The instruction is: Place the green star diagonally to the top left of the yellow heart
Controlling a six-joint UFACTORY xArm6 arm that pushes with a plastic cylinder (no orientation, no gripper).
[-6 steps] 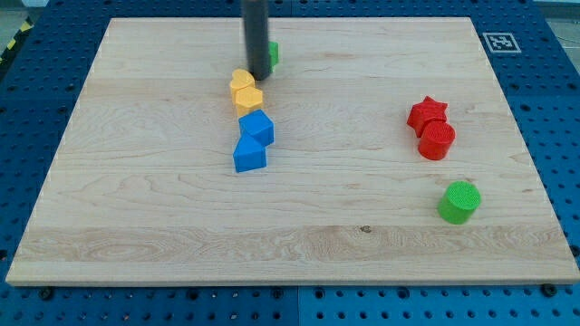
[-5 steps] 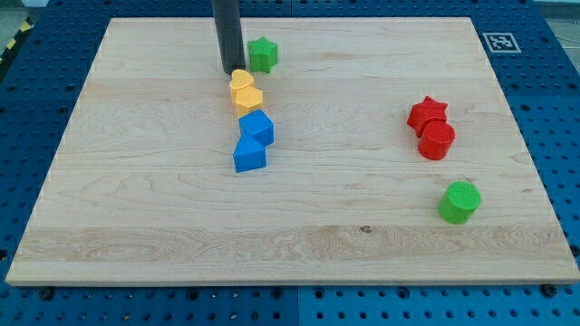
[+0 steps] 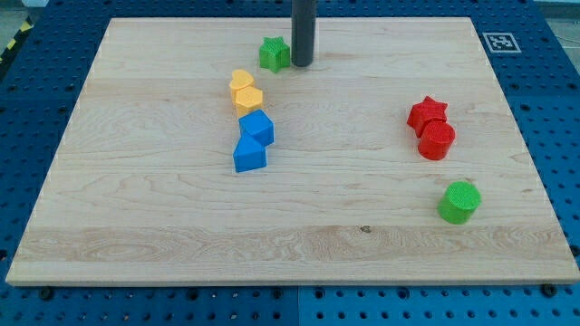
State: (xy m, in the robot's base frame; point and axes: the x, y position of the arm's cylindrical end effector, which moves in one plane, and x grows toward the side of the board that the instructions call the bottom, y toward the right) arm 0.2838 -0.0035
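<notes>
The green star (image 3: pixel 273 53) lies near the board's top edge, up and to the right of the yellow heart (image 3: pixel 241 83). My tip (image 3: pixel 302 64) stands just right of the green star, touching or nearly touching its right side. A second yellow block (image 3: pixel 249 100) sits right below the yellow heart, touching it.
Two blue blocks (image 3: pixel 256 127) (image 3: pixel 249 155) continue the column below the yellow ones. A red star (image 3: pixel 427 113) and a red cylinder (image 3: pixel 438 139) sit together at the view's right. A green cylinder (image 3: pixel 459 201) lies lower right. The wooden board (image 3: pixel 136 226) rests on a blue pegboard.
My tip has moved from the left of the green star, near the yellow heart, to the star's right side. The star has shifted slightly to the right.
</notes>
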